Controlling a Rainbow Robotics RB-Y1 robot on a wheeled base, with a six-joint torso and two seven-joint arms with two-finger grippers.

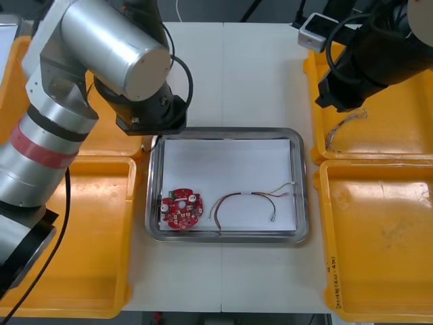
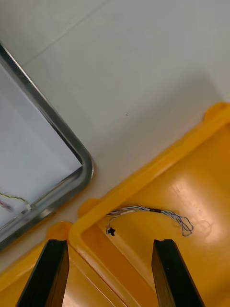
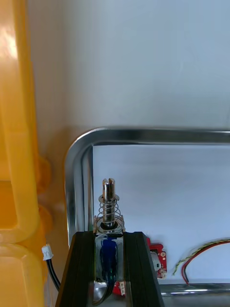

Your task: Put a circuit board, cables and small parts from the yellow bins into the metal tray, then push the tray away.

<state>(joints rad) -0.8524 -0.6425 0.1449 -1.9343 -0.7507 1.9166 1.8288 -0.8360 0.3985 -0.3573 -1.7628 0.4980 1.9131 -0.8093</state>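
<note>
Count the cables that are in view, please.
3. A red and yellow cable lies in the metal tray; a twisted blue and white cable lies in the far right yellow bin; a black cable runs beside the left claw. The arms may hide others.

Bright overhead light leaves soft glare on the rim of the metal tray [image 1: 223,131] and in the yellow bin [image 1: 385,237] at the table's [image 1: 223,74] right edge.
</note>
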